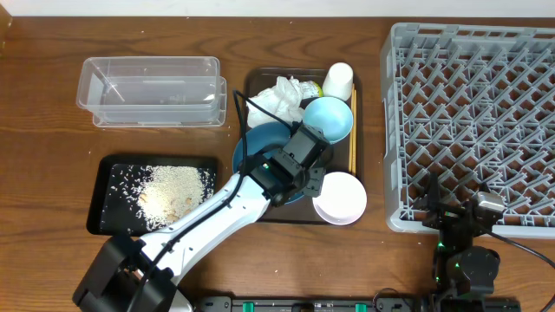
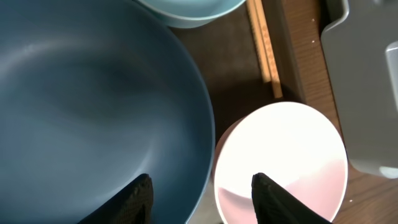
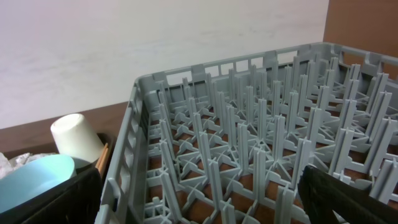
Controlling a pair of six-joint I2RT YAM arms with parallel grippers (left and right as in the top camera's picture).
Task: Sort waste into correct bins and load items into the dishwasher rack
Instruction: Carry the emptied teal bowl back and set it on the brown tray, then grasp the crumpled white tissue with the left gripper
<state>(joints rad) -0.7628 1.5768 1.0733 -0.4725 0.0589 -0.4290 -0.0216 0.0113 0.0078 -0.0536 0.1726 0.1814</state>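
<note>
Left gripper: fingers apart, nothing clamped. It hangs low over the brown tray in the middle of the counter. In the left wrist view one finger is over the dark blue plate and the other over the white bowl. The plate rim and the bowl rim both lie in the gap between the fingers. Can't tell if either finger touches anything.

Tray contents, from overhead:
- The dark blue plate is on the left side, partly under the left arm.
- The light blue bowl is just behind the gripper and overlaps the plate's edge.
- The white bowl is at the front right corner, hanging over the tray edge.
- The white cup is at the back right corner, with crumpled white paper beside it.
- The chopsticks lie along the right edge.

The grey dishwasher rack is on the right of the counter, just beside the tray. Right gripper: at the rack's near edge, fingers wide apart, holding nothing. The right wrist view looks across the rack's pegs toward the cup and the light blue bowl.

On the left of the counter, clear plastic bins sit at the back. A black tray in front of them carries a pile of rice.
</note>
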